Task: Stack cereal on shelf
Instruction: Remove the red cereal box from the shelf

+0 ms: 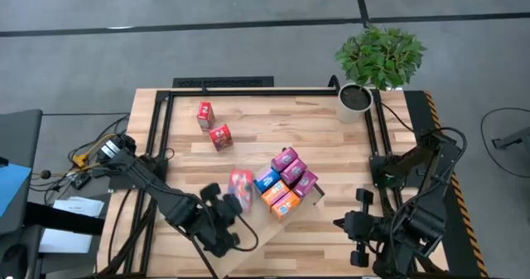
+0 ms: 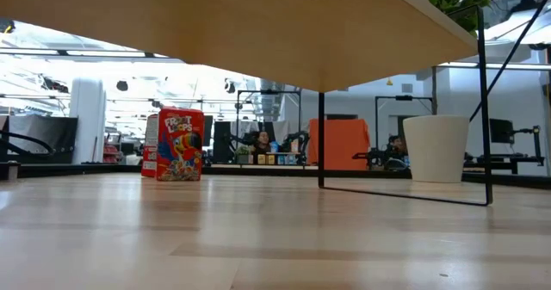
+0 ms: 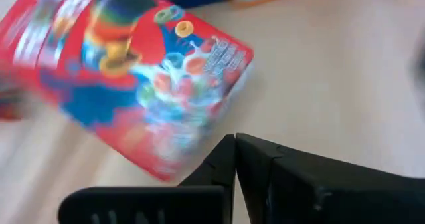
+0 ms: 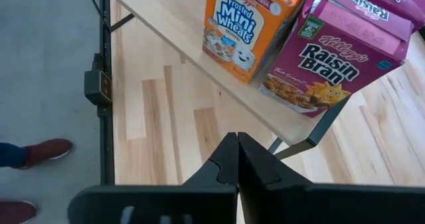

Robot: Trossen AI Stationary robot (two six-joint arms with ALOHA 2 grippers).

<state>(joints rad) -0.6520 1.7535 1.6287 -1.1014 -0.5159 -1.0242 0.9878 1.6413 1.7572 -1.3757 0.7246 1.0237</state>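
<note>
A red cereal box (image 3: 133,71) lies front up on pale wood, just ahead of my left gripper (image 3: 234,144), which is shut and points steeply down at it; the high view shows this red box (image 1: 240,186) beside my left gripper (image 1: 230,209). Several boxes, magenta, orange and blue (image 1: 284,182), stand bunched at the edge of the shelf (image 4: 166,14). Two more red boxes (image 1: 212,124) stand on the table farther back. My right gripper (image 4: 237,144) is shut and hangs clear, near the table's right front (image 1: 348,223). My left gripper's shut fingertips (image 3: 226,151) stand right at the red box's near edge (image 3: 199,154). I cannot tell whether they touch it. The box lies flat on the wood.
A white pot with a green plant (image 1: 356,101) stands at the far right. A black metal frame (image 1: 248,91) runs along the table's far and side edges. Cables (image 1: 99,159) lie at the left. A person's red shoe (image 4: 36,151) shows on the floor.
</note>
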